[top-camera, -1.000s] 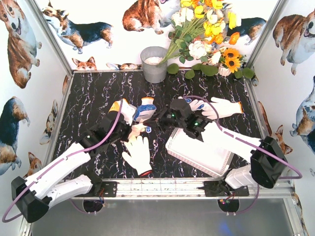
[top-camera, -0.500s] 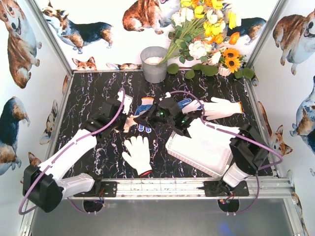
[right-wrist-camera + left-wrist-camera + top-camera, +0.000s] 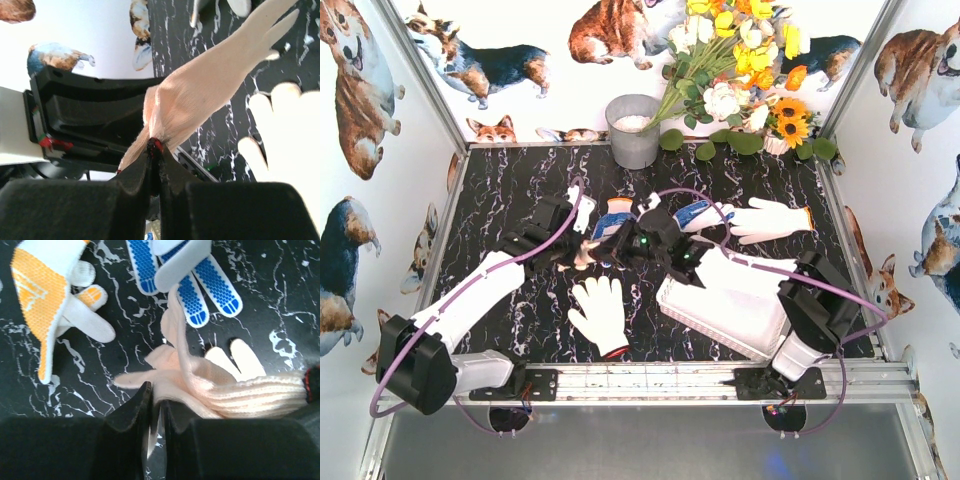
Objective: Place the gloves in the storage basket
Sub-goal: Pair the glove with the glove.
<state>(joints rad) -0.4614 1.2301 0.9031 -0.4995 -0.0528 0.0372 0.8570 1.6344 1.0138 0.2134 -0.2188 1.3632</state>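
Left gripper point(image 3: 156, 392): shut tight on the edge of the cream glove point(image 3: 225, 385).
Right gripper point(image 3: 155, 150): shut tight on the same glove, right at its red cuff.
Cream glove: held between the two grippers over the black table point(image 3: 510, 200). It is to the left of the storage basket point(image 3: 720, 322), not in it.
What changed: the right gripper has moved left, away from the basket's far corner, to meet the left gripper. Both arms' elbows have come closer in.
Other gloves: a blue-dotted glove point(image 3: 195, 290) and a yellow-palm glove point(image 3: 42, 295) lie just past the cream one. A white glove point(image 3: 600, 312) stays flat near the front.
Basket: the right arm reaches across it.
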